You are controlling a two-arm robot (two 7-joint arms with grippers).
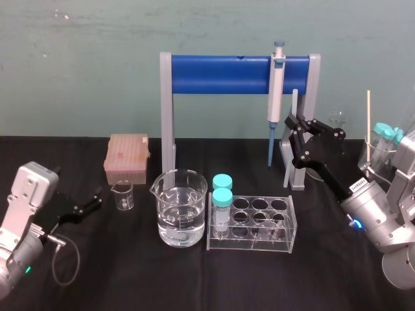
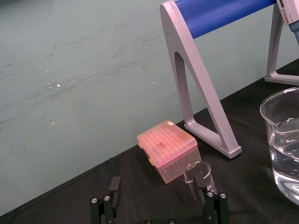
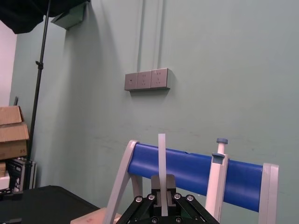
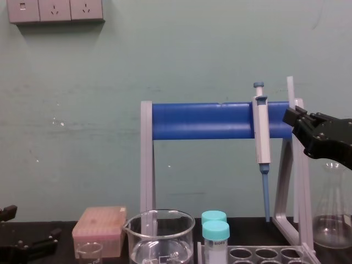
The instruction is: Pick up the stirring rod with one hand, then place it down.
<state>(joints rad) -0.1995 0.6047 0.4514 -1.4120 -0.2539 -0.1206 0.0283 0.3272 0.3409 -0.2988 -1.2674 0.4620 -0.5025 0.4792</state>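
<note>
The stirring rod [image 1: 294, 103] is a thin translucent-white stick held upright above the table, just in front of the right leg of the blue stand. My right gripper [image 1: 292, 123] is shut on its upper part, reaching in from the right. In the right wrist view the rod [image 3: 162, 158] rises straight up from between the right gripper's [image 3: 162, 183] closed fingers. The chest view has the rod [image 4: 290, 88] sticking up above the right gripper [image 4: 291, 116]. My left gripper [image 1: 92, 201] rests open at the table's left, its fingers [image 2: 114, 185] spread with nothing between them.
A grey stand with a blue bar [image 1: 220, 72] carries a grey-and-blue pipette [image 1: 276, 97]. In front stand a water beaker [image 1: 182, 208], a small beaker [image 1: 123, 194], a pink tip box [image 1: 128, 157] and a tube rack [image 1: 253, 223] with two teal-capped tubes. A flask [image 1: 375, 155] stands at the right.
</note>
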